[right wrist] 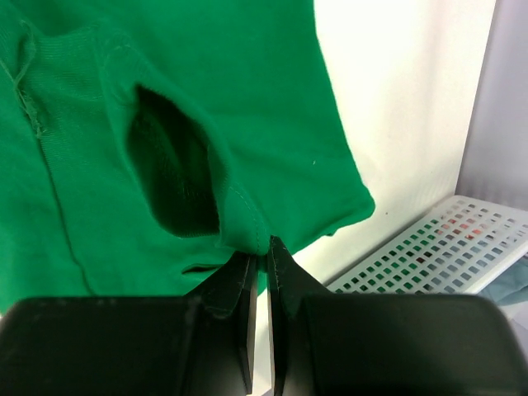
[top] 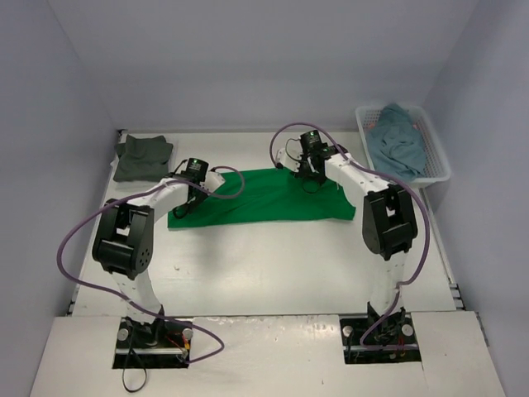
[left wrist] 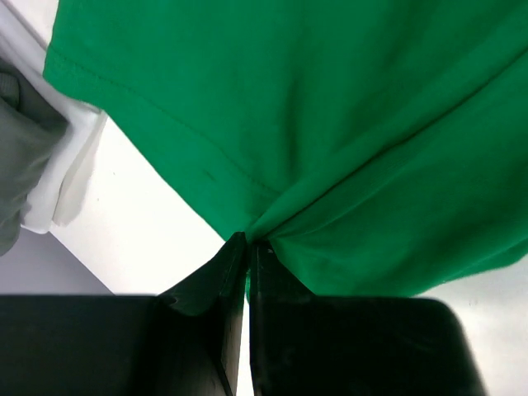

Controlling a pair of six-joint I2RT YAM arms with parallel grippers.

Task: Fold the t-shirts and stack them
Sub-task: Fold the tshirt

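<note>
From above, the bright green t-shirt [top: 264, 197] is lying spread across the middle of the counter [top: 273, 265], apart from the folded grey-green t-shirt [top: 142, 157] at upper left, likely the base of the stack; a teal t-shirt [top: 397, 141] is sitting in the basket [top: 440, 169] at upper right; both arms are reaching forward with elbows raised and wrists dipping, the left fingers [top: 198, 193] at the cloth's left edge, the right fingers [top: 312, 179] near its upper right corner, probably so both ends can be folded over together.

In the left wrist view, the left fingers [left wrist: 244, 252] are pressing together on a gathered hem at lower centre, the cloth fanning upward.

In the right wrist view, the right fingers [right wrist: 268, 252] are pinching the sleeve's edge just below the sleeve opening [right wrist: 173, 177], the basket [right wrist: 429, 247] showing at lower right.
</note>
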